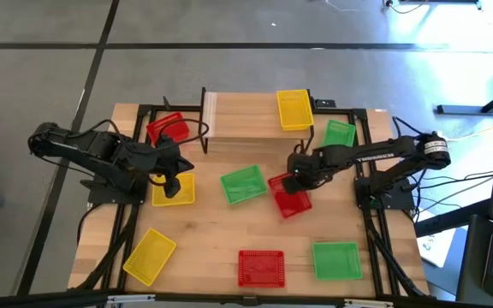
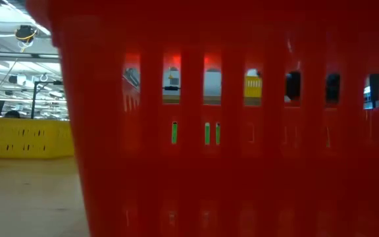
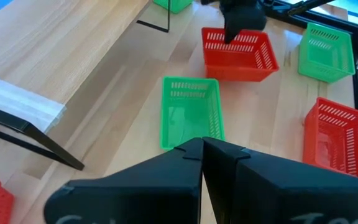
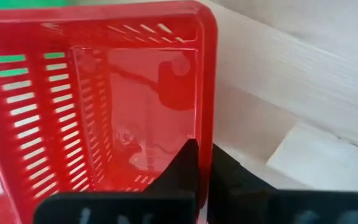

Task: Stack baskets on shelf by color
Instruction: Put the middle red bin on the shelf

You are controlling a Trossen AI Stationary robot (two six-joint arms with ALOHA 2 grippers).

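The shelf (image 1: 246, 115) stands at the table's far side, with one yellow basket (image 1: 294, 109) on its right end. My right gripper (image 1: 296, 177) is shut on a red basket (image 1: 291, 198) at mid-table. My left gripper (image 1: 174, 181) hovers shut over a yellow basket (image 1: 174, 192), and nothing shows between its fingers (image 3: 202, 152). A green basket (image 1: 243, 184) lies between the arms on its bottom. A red basket (image 1: 168, 128) sits by the shelf's left end and a green one (image 1: 339, 133) by its right end. My right gripper pinches the rim of the red basket's side wall (image 4: 206, 127) nearest the right arm's base, one finger (image 4: 182, 163) inside the basket and one outside. The fingers come from above, pointing down. The basket looks tilted; I cannot tell whether its bottom is off the table.
Along the near edge lie a yellow basket (image 1: 150, 255), a red basket (image 1: 261, 267) that fills the low view (image 2: 229, 118), and a green basket (image 1: 336, 260). The shelf's left and middle parts are bare plank. Black frame rails (image 1: 127, 214) run along both table sides.
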